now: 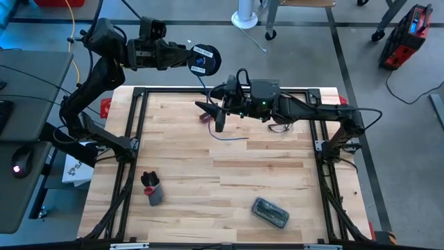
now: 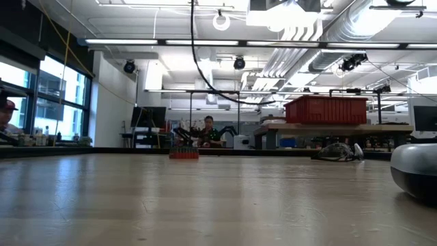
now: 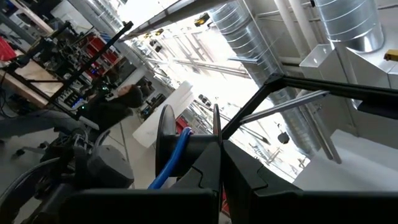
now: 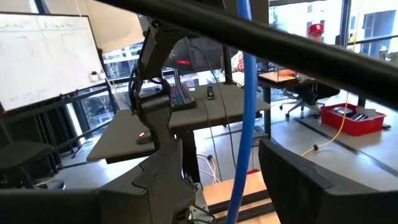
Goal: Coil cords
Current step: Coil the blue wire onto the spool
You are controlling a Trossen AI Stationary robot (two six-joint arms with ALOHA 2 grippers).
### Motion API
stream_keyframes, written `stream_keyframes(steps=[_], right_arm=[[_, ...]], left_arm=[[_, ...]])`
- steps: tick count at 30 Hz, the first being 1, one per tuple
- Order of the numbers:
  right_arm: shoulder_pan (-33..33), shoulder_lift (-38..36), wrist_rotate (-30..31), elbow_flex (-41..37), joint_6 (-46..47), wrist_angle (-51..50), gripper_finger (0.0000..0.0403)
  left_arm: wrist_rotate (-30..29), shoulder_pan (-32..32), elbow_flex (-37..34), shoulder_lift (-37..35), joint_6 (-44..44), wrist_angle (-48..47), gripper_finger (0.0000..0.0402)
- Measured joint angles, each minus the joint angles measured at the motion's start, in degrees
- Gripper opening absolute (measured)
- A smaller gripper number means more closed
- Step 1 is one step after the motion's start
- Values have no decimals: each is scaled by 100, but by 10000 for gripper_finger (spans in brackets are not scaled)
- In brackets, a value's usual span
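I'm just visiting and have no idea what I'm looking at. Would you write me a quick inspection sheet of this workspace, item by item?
Surface: wooden table in a dark frame.
Job's things: black reel held up past the table's far edge; blue cord runs from it down to the tabletop.
Clutter: a dark grey and red object near the left side, a dark case near the front, a small red object at the back.
Grippers: left gripper shut on the reel; right gripper open, the cord passing between its fingers.
Cables: yellow cable on the floor, far left.
Surroundings: workshop with benches, a red bin, a person far behind.
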Motion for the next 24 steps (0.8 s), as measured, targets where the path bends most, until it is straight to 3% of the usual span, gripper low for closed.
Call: stream_keyframes(steps=[18,24], right_arm=[[0,25,-107,0,-269,49,115],[0,56,-67,0,-253,205,108]], left_arm=[[26,-2,0,0,-22,0,0],[28,-4,0,0,-19,-2,0]])
